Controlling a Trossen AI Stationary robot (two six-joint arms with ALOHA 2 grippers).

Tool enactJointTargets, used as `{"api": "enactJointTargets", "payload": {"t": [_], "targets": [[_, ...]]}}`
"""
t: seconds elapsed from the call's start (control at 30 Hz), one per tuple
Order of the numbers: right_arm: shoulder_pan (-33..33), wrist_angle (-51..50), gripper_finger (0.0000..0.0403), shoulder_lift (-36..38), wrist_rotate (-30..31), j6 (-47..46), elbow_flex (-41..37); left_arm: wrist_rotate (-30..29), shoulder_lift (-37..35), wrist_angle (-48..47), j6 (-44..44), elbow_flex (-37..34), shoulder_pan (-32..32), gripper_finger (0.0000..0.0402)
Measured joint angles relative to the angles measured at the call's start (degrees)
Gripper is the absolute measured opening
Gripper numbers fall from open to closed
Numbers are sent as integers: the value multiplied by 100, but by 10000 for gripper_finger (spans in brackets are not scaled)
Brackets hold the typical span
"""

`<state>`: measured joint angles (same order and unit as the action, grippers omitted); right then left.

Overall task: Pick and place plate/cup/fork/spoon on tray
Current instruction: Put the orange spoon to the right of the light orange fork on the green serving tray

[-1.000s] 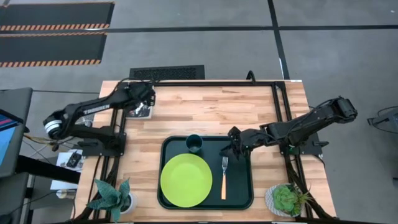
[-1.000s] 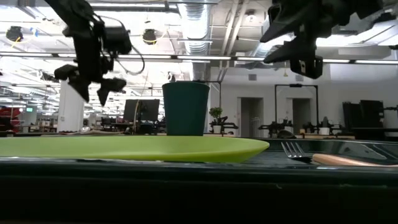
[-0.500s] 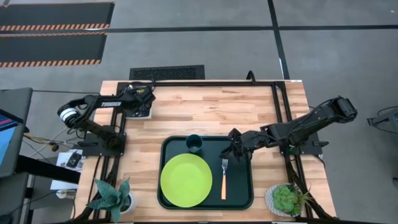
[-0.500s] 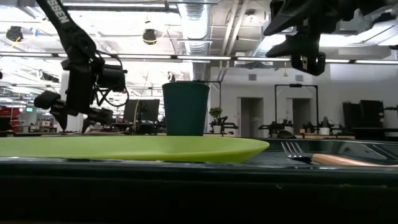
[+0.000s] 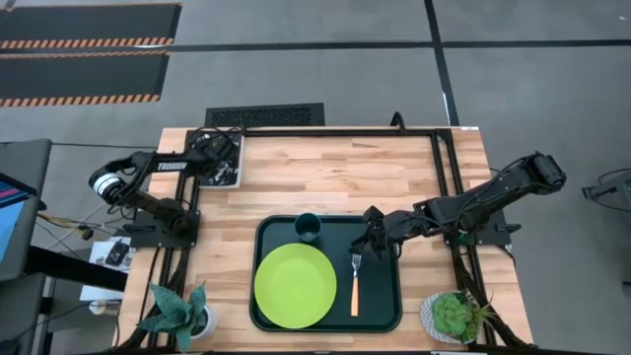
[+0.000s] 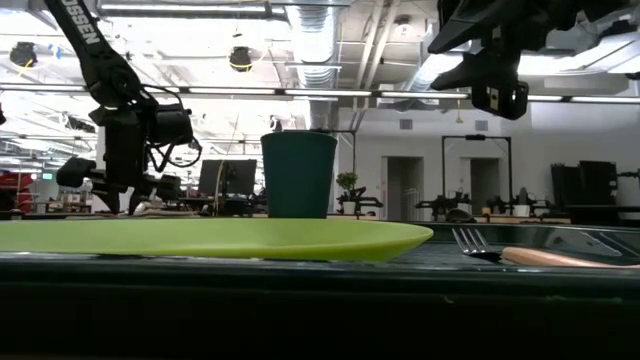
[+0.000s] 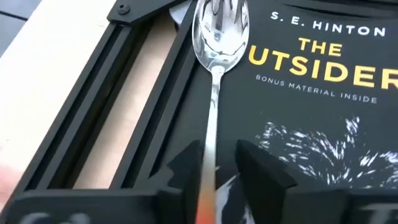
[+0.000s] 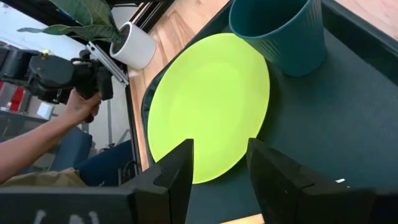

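Over the last second we have seen the left pincer drop from high above the desk's far left corner down to the black paperback book lying there. It now straddles the slim silver-bowled, orange-handled spoon resting on the cover, one finger on each side of the stem. The left arm has folded back toward the left edge. The right pincer has shifted only slightly above the dark green rectangular tray.

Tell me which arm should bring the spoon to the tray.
Left. Its gripper is at the table's far left corner with fingers astride the spoon, which lies on a book. The right gripper hovers open over the tray, far from the spoon.
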<state>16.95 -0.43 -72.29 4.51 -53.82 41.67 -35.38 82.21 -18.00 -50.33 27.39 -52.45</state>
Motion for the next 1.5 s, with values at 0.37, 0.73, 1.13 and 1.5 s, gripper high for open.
{"api": "enactJointTargets", "payload": {"t": [0.37, 0.73, 1.13, 1.5], "targets": [[-3, 4, 175, 0, 4, -67, 0, 71, 9, 229, 274, -93, 9, 7], [-11, 38, 175, -2, 209, 21, -1, 591, -643, 156, 332, -130, 193, 2], [-29, 140, 175, -2, 614, 164, -2, 815, -1532, 239, 270, -118, 465, 1], [-500, 637, 175, -2, 1056, 201, -4, 1032, -2246, 669, -54, -104, 1303, 1]]}}
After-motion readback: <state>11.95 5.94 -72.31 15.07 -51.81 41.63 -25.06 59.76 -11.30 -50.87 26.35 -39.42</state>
